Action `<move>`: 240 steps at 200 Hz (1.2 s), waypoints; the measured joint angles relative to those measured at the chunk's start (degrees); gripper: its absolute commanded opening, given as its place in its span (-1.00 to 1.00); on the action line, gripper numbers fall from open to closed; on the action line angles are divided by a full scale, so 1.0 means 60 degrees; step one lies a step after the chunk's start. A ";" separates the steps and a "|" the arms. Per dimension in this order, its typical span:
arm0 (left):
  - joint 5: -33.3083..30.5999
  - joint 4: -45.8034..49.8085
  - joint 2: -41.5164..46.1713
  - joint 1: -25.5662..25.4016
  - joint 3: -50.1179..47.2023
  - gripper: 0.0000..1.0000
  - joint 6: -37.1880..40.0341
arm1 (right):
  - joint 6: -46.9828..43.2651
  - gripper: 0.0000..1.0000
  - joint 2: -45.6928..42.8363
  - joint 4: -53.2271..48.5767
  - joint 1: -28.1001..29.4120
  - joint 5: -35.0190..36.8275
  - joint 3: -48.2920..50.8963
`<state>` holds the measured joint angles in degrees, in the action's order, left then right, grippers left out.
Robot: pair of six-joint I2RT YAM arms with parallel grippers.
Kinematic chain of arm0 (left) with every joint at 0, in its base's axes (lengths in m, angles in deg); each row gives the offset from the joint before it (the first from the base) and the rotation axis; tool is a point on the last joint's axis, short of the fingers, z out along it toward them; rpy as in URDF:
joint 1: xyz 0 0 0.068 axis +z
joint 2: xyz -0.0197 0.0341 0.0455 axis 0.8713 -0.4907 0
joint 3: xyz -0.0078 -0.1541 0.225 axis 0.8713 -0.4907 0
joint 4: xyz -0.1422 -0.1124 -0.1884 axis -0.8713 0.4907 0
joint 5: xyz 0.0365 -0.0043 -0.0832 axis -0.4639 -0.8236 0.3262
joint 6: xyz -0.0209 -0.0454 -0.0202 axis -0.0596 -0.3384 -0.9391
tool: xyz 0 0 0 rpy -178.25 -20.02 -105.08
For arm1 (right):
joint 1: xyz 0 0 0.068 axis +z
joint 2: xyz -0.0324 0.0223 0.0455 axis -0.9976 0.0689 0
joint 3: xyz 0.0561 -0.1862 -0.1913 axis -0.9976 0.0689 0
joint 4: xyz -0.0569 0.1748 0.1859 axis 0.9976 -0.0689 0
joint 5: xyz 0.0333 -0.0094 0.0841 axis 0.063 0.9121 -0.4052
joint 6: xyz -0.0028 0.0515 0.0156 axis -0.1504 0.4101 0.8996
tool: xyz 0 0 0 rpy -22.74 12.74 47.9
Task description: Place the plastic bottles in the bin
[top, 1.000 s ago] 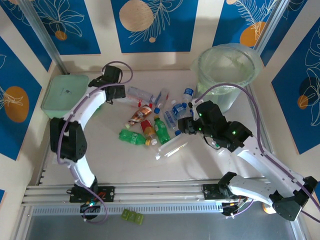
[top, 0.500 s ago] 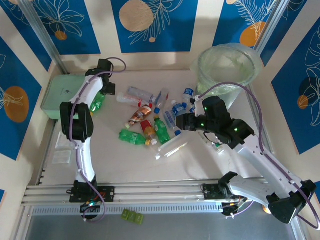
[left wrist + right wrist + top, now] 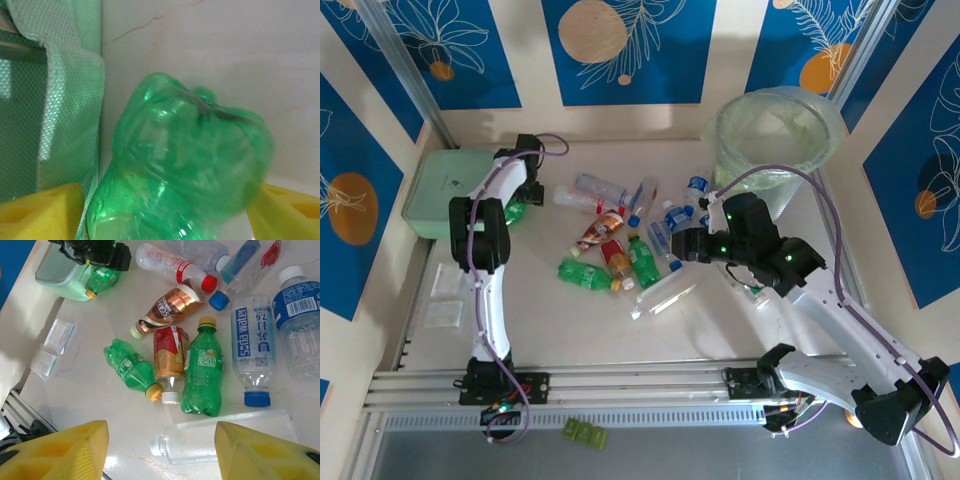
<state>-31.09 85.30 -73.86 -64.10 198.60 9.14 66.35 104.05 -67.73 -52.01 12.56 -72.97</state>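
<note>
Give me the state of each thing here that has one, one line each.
left hand, fingers on either side of the green bottle, grip unclear
right hand, open, empty
green bottle, lying on the table beside the box, not yet in the bin
bottle pile, lying on their sides on the table
bin, upright, bag-lined
mint-green box, lid on

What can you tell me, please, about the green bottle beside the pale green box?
The green bottle is translucent plastic with a yellow cap and a label, lying on its side on the table close beside the pale green box. The left gripper straddles its lobed base, one yellow finger each side; whether they press it is unclear.
</note>
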 measured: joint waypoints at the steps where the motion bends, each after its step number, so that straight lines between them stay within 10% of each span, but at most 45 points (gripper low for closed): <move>1: 0.0004 0.0000 -0.0004 0.0004 0.0000 0.61 0.0000 | -0.0004 0.16 0.0000 0.0004 0.0000 -0.0004 0.0000; 99: 0.0914 -0.0127 0.0058 0.0321 -0.0058 -0.12 -0.0149 | 0.0244 0.16 0.0386 0.0044 0.0117 -0.0135 0.0004; 240: 0.3078 -0.1483 0.2991 -0.0645 -0.4470 0.23 -0.1712 | 0.0419 0.16 0.0576 0.0401 0.0401 -0.0102 0.0146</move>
<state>-12.62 76.41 -55.92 -67.97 171.78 -1.14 68.87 107.50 -65.33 -49.60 11.94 -72.10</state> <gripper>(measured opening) 0.577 0.580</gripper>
